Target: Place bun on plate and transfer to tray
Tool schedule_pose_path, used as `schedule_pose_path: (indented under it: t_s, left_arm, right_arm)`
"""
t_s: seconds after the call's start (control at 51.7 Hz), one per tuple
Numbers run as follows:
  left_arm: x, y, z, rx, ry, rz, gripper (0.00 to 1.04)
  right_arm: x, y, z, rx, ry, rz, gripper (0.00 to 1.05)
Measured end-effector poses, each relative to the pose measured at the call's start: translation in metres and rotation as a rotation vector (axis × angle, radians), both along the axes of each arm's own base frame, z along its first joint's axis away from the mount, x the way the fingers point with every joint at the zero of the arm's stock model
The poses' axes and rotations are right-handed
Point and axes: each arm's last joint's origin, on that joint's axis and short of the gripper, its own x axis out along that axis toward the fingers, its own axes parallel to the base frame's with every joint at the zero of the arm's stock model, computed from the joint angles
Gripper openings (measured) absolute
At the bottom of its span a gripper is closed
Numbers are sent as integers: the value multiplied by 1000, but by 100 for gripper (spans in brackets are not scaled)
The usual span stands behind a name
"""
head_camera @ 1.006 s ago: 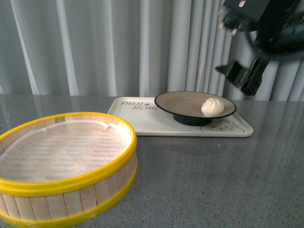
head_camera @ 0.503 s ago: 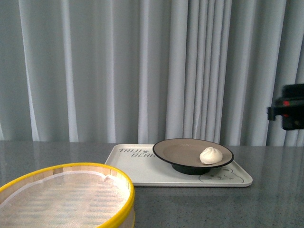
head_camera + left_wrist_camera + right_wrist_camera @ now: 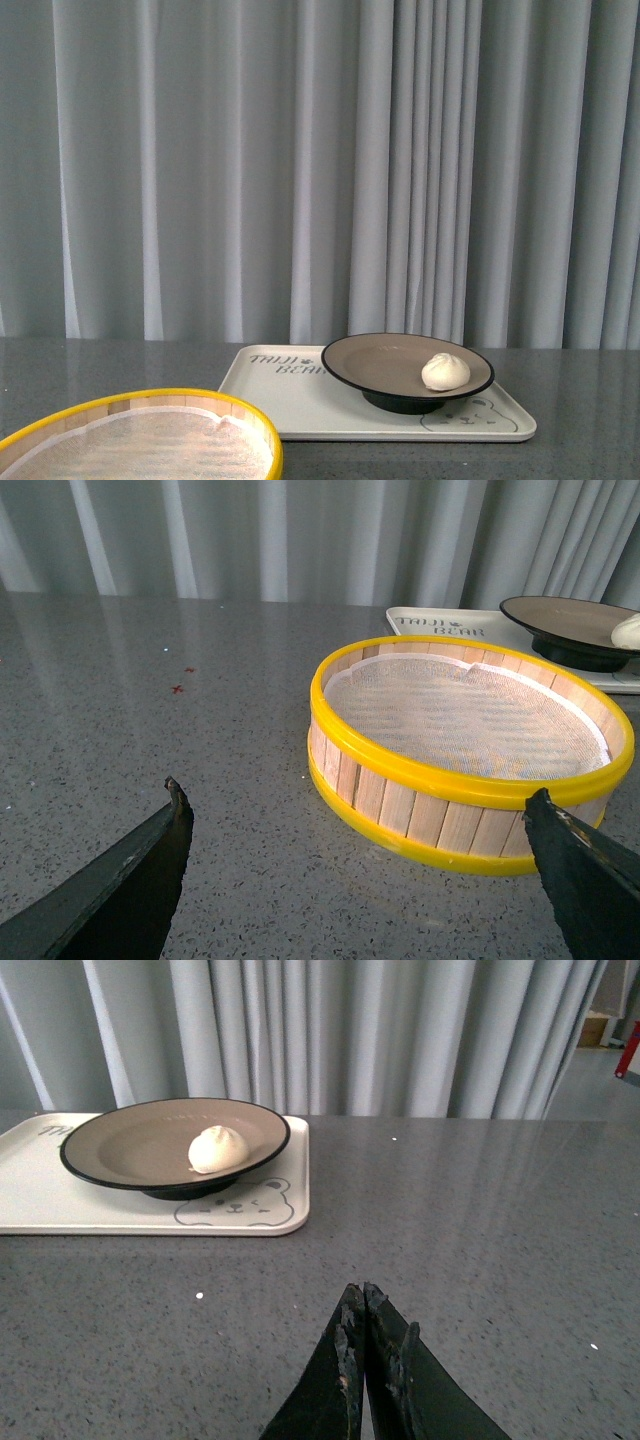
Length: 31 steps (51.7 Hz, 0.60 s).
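The white bun (image 3: 446, 371) sits on the right side of the taupe plate (image 3: 380, 362) with its black rim. The plate stands on the cream tray (image 3: 300, 405) with "BEAR" lettering, at the back of the grey table. In the right wrist view the bun (image 3: 219, 1148), plate (image 3: 130, 1145) and tray (image 3: 40, 1200) lie well ahead of my right gripper (image 3: 358, 1295), which is shut and empty over bare table. My left gripper (image 3: 355, 805) is open and empty, low over the table beside the steamer basket. Neither arm shows in the front view.
A yellow-rimmed wooden steamer basket (image 3: 150, 440) with a white liner stands at the front left; in the left wrist view it (image 3: 470, 750) lies close ahead of the left gripper, with the tray (image 3: 440, 620) and plate (image 3: 560, 630) behind it. Grey curtains hang behind the table.
The right arm has left the front view, moving off to the right. The front view has tilted upward, showing more curtain and less of the basket. The bun, plate and tray stay put.
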Motion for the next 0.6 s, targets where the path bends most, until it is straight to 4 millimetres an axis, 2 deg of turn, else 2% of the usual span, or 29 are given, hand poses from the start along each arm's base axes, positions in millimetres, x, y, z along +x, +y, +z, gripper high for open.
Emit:
schedule_pose_path:
  t_s: [0.348,0.6]
  left_arm:
    - [0,0,0,0,0,0,98]
    - [0,0,0,0,0,0,98]
  right_arm:
    - [-41,-1,-17,2,1,-3,2]
    - [-57,-1,-25,2,-16,-2,2]
